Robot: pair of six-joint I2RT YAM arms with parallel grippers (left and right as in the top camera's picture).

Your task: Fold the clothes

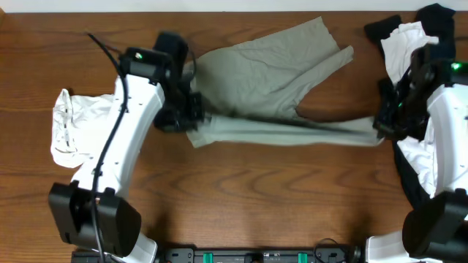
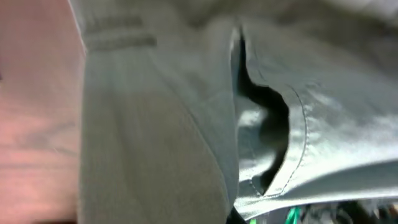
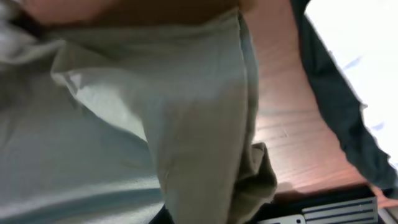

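While it lay spread on the desk (image 1: 256,197), the khaki garment (image 1: 270,73) looked thin and wrinkled, its near edge stretched into a taut band. Left of it sat a crumpled white garment (image 1: 69,124). The left tool (image 1: 191,117) gripped its left end and the right tool (image 1: 380,126) its right end. White and black clothes (image 1: 406,44) were heaped just right of it.

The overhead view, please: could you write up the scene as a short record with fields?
garment in work: khaki garment, lying on the table, its lower edge stretched between both arms
left fingers: shut on the cloth's left end
right fingers: shut on its right end
other clothes: white garment at left; white and black pile at right
surface: wooden table
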